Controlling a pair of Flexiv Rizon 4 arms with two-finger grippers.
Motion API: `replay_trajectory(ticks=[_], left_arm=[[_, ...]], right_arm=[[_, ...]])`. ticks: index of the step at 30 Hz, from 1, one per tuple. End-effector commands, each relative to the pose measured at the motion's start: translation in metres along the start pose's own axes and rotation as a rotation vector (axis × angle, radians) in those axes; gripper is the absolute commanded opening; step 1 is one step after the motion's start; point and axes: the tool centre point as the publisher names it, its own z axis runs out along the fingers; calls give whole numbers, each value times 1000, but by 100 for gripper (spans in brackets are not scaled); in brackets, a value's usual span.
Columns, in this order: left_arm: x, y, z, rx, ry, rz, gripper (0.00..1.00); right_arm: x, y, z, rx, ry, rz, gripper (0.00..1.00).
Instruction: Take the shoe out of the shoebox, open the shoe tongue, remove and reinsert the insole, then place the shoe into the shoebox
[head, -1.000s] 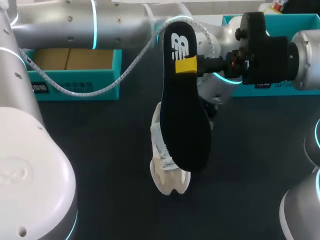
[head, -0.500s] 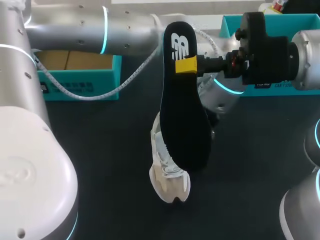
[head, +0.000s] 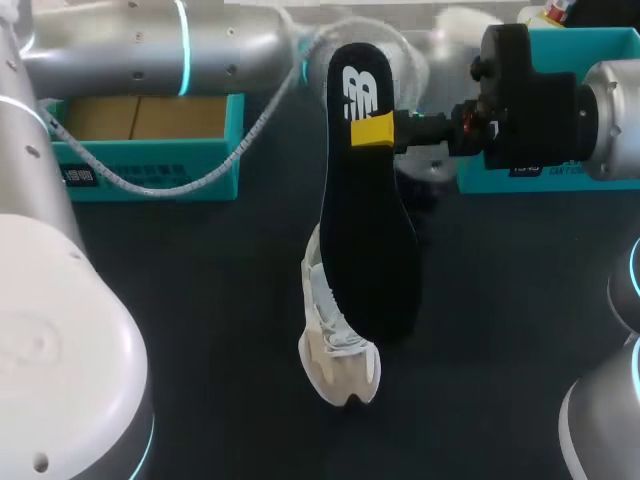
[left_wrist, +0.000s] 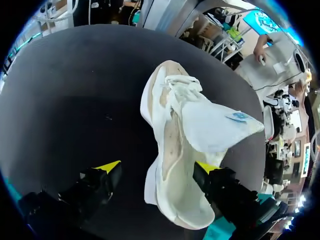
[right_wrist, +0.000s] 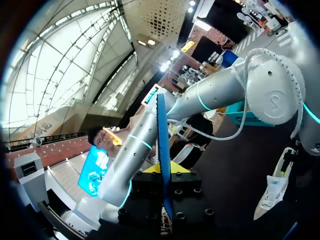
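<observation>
The teal shoebox stands open at the table's far left, well away from both grippers, with a bare cardboard floor. The left arm crosses above it toward the middle.

The left gripper hangs over the white shoe with its jaws spread wide. The heel end lies between the yellow fingertips. One tip stands clear of the shoe, with dark table showing between them; the other is right at the shoe's side, and I cannot tell whether it touches. The shoe lies on the table with its toe pointing away from this gripper, and its tongue is folded out to one side.

In the head view the black insole hangs upright over the shoe, hiding most of it, and only the toe end sticks out below. The right gripper is clamped on the insole near its upper end, one finger on each face, so the insole runs edge-on between the fingers. The shoe lies low and off to one side of this gripper.

A second teal box sits behind the right arm.
</observation>
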Motion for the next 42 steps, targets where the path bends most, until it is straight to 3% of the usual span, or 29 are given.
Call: replay_trajectory(ticks=[1, 9, 18, 23, 34, 42], left_arm=[[22, 4, -27, 14, -144, 10, 100], [48, 5, -73, 74, -427, 37, 100], [81, -11, -104, -45, -682, 107, 100], [94, -17, -116, -100, -752, 139, 100], [109, -16, -127, -62, -812, 148, 100], [109, -16, -127, -62, -812, 148, 100]], right_arm=[[-1, 1, 4, 0, -1, 1, 0], [-1, 1, 4, 0, -1, 1, 0], [-1, 1, 4, 0, -1, 1, 0], [-1, 1, 4, 0, -1, 1, 0], [-1, 1, 4, 0, -1, 1, 0], [-1, 1, 4, 0, -1, 1, 0]])
